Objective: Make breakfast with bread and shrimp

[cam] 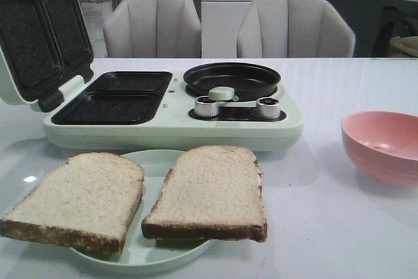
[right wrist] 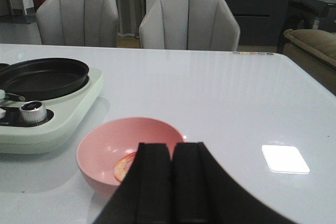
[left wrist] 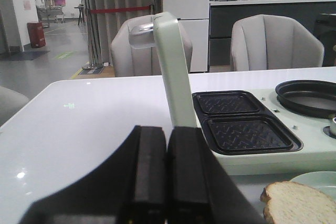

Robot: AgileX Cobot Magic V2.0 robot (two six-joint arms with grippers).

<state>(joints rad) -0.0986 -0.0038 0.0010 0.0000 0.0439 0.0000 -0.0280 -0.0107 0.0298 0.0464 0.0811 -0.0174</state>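
Two bread slices lie on a pale green plate (cam: 147, 258) at the front: the left slice (cam: 78, 199) and the right slice (cam: 210, 191). A corner of one slice shows in the left wrist view (left wrist: 299, 209). An orange-pink shrimp (right wrist: 125, 165) lies in the pink bowl (right wrist: 113, 141), partly hidden behind my right fingers; the bowl also shows in the front view (cam: 384, 145). My left gripper (left wrist: 166, 174) is shut and empty, near the breakfast maker's open lid (left wrist: 173, 72). My right gripper (right wrist: 172, 182) is shut and empty, just short of the bowl. Neither gripper shows in the front view.
The pale green breakfast maker (cam: 170, 119) stands mid-table with two black sandwich plates (cam: 121, 96), a round black pan (cam: 232, 80) and two knobs (cam: 268, 107). Its lid (cam: 39, 37) stands open at the left. Two grey chairs (cam: 153, 25) are behind the table.
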